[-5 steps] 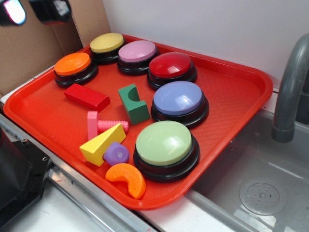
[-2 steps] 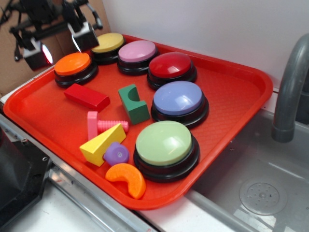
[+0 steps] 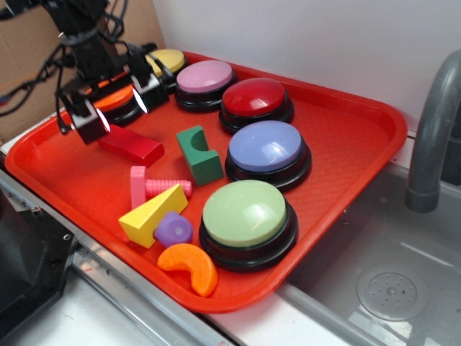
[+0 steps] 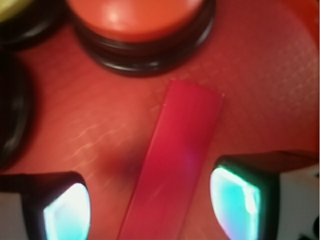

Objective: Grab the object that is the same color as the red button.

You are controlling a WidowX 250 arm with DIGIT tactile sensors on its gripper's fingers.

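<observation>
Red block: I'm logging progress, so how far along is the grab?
Done: the gripper is over the red block, the match for the red button. In hand: the wrist view shows open fingers straddling the block, not touching. Left: lower, close and lift it off the tray.

red block [image 3: 133,145] flat on tray, red button [image 3: 255,97] behind

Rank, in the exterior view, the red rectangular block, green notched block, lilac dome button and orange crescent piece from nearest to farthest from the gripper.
1. Red rectangular block, beneath the gripper.
2. Green notched block, mid-tray.
3. Lilac dome button, right of it.
4. Orange crescent piece, at the tray's front edge.
</observation>
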